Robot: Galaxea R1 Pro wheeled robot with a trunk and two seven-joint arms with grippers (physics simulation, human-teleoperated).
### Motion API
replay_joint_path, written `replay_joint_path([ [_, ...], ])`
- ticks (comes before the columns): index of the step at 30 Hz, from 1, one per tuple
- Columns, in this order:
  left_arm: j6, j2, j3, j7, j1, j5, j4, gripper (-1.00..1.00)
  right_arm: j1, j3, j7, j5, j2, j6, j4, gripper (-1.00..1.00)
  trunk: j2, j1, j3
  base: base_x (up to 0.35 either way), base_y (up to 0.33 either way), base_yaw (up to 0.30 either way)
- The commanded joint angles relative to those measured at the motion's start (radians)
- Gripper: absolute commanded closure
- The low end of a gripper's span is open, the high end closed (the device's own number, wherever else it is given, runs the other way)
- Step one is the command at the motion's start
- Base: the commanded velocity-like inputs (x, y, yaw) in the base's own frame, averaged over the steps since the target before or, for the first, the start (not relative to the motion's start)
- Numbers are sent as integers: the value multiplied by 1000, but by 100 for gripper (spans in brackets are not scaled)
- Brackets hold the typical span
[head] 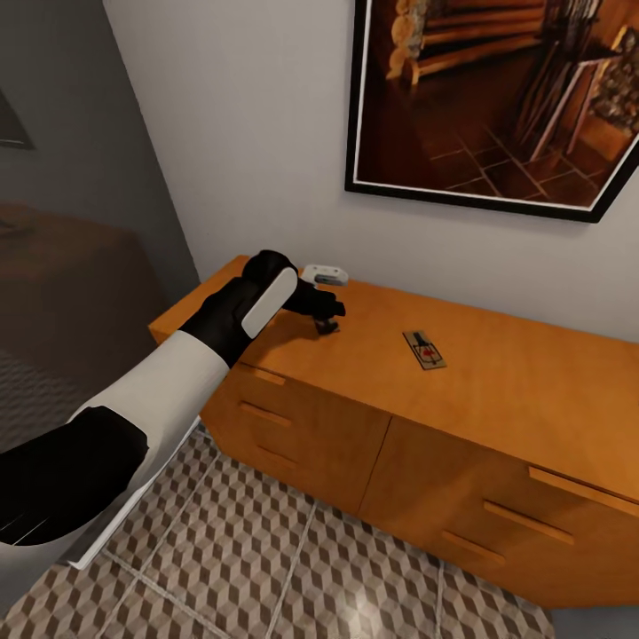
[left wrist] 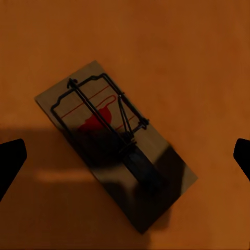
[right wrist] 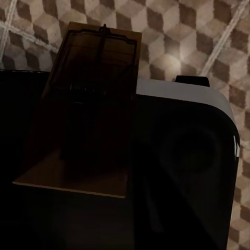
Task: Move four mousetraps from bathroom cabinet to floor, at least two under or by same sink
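On the orange-brown cabinet [head: 497, 390] top lies a tan mousetrap [head: 424, 349] with a red mark. My left gripper [head: 327, 321] hovers just above the cabinet top, left of that trap. In the left wrist view a mousetrap [left wrist: 115, 140] lies flat on the wood between my open left gripper's [left wrist: 125, 156] dark fingertips [left wrist: 10, 159]; I cannot tell if it is the same trap. In the right wrist view another mousetrap [right wrist: 86, 109] stands close to the camera, held up above the cube-pattern bathroom floor [right wrist: 172, 36]. The sink is out of view.
A framed picture [head: 497, 98] hangs on the white wall above the cabinet. A small white piece seen against the back of the cabinet top is part of my left hand. Patterned floor tiles [head: 266, 550] run in front of the drawers. A dark robot part [right wrist: 182, 177] lies below the held trap.
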Motion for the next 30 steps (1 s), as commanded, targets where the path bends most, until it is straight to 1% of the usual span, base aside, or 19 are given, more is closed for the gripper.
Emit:
replay_joint_path([
  [1,2,1,-2,10,-1,11,-1,-100,0,7,7,-14,0,-2,1,100,0,0,-2,0,0,0],
  [16,2,1,-2,10,-1,11,-2,-100,0,8,7,-14,1,-2,2,100,0,0,-24,0,0,0],
  [30,2,0,-2,12,-1,10,-2,-100,0,9,7,-14,1,-2,1,100,0,0,-26,0,0,0],
])
